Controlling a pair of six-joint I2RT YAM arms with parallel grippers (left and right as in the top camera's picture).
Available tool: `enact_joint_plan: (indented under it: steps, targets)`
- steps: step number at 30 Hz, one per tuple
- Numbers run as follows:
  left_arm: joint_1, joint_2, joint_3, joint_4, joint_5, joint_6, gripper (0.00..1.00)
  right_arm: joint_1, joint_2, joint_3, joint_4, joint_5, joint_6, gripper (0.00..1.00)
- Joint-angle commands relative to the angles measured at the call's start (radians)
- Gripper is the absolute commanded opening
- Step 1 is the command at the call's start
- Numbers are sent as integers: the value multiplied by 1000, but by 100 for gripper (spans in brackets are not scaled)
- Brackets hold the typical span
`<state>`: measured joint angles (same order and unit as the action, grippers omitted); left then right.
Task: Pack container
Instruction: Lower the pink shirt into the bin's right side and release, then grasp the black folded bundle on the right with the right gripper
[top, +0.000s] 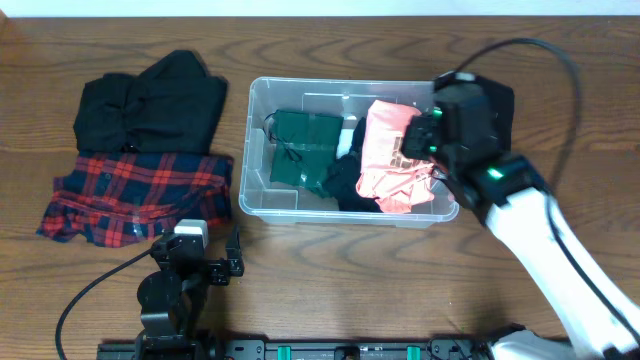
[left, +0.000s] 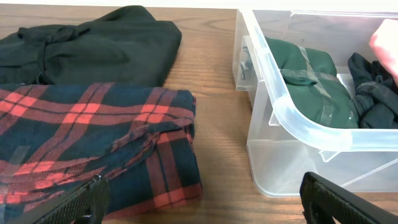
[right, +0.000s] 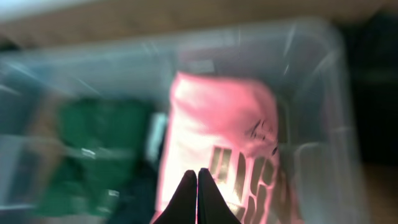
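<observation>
Right-arm fingers (right: 198, 180) hang pressed together over a pink garment (top: 395, 155) at the right end of the container (top: 320, 84). The wrist view is too blurred to show whether they nip a fold of the cloth. The left arm waits at the near edge of the surface (top: 330, 290), its fingers (left: 203, 186) spread wide and holding nothing.

The main risk is probably a snag. If pink cloth is caught between the closed tips, lifting the arm could drag the garment up and over the near rim, where its lower end already crowds the wall. A downward press off-centre could also tip or slide the container, which looks light and is held by nothing on the bare wood. Any shift would bring it closer to the clothes still waiting.

The container is a clear rectangular bin with rounded corners and a thick rim, its contents plain through its walls. It lies lengthwise across the middle of the surface. A folded green garment (top: 300, 150) fills its left half, and a crumpled black garment (top: 345, 180) sits between that and the pink one.

Just left of it, unpacked, lie a red plaid garment (top: 140, 195) and, beyond that, a black jacket (top: 150, 100).
</observation>
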<state>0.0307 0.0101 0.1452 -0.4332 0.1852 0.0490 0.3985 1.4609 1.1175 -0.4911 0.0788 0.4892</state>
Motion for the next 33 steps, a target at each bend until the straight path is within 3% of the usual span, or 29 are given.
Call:
enact_joint_plan:
  steps: [1,7,14,16,21,25,29,33]
  targets:
    - [-4,-6,-20,1,13,-5,98,6,174,-6,-6,-1,-34,1]
    - [-4,-6,-20,1,13,-5,98,13,329,-6,-45,-5,-12,1]
    - [-4,-6,-19,1,13,-5,98,14,229,-4,-124,41,-17,2]
    - [-4,-6,-20,1,13,-5,98,14,149,-4,-126,45,-34,10]
    - [-4,-6,-20,1,13,-5,98,-18,-146,-3,-92,18,-34,50]
    - [-4,-6,-20,1,13,-5,98,-154,-324,-3,-106,6,-35,73]
    - [-4,-6,-20,1,13,-5,98,-349,-331,-5,-157,-73,-68,78]
    - [-4,-6,-20,1,13,-5,98,-529,-219,-6,-162,-200,-102,79]
